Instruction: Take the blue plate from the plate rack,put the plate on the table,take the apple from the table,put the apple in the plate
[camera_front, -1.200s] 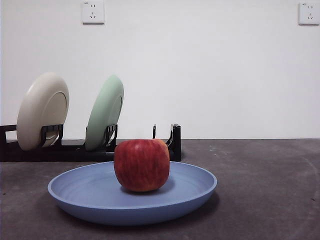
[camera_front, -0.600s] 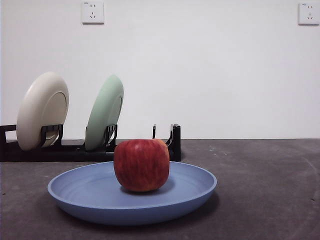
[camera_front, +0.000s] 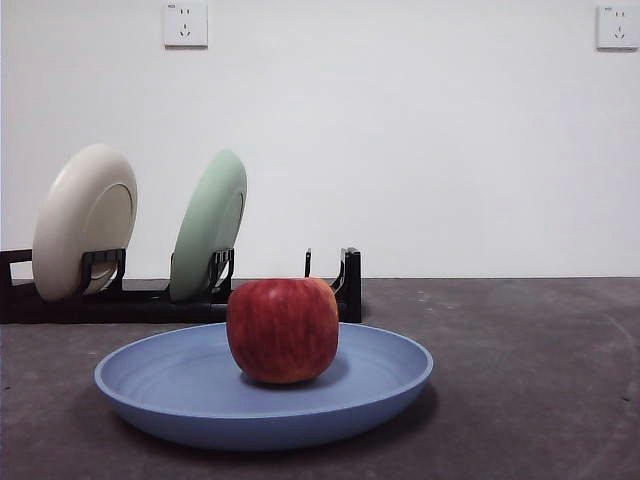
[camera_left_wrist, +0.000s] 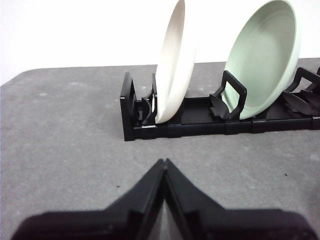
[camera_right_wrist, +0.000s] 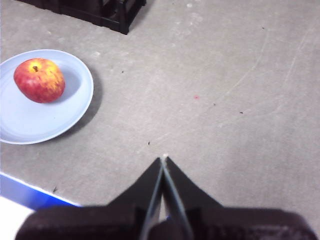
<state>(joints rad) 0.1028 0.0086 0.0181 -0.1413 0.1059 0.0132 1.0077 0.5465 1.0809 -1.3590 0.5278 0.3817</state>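
Note:
The red apple (camera_front: 283, 330) rests in the middle of the blue plate (camera_front: 180, 395), which lies flat on the dark grey table (camera_front: 530, 380) in front of the black plate rack (camera_front: 345, 285). The right wrist view shows the same apple (camera_right_wrist: 39, 80) in the plate (camera_right_wrist: 30, 125), well away from my right gripper (camera_right_wrist: 163, 159), which is shut and holds nothing. My left gripper (camera_left_wrist: 164, 162) is shut too, hanging over bare table a short way in front of the rack (camera_left_wrist: 200, 125). Neither arm shows in the front view.
A cream plate (camera_front: 85, 220) and a pale green plate (camera_front: 210, 225) stand upright in the rack's slots. The table's front edge with a blue strip (camera_right_wrist: 30, 192) lies near the right gripper. A white wall with sockets stands behind.

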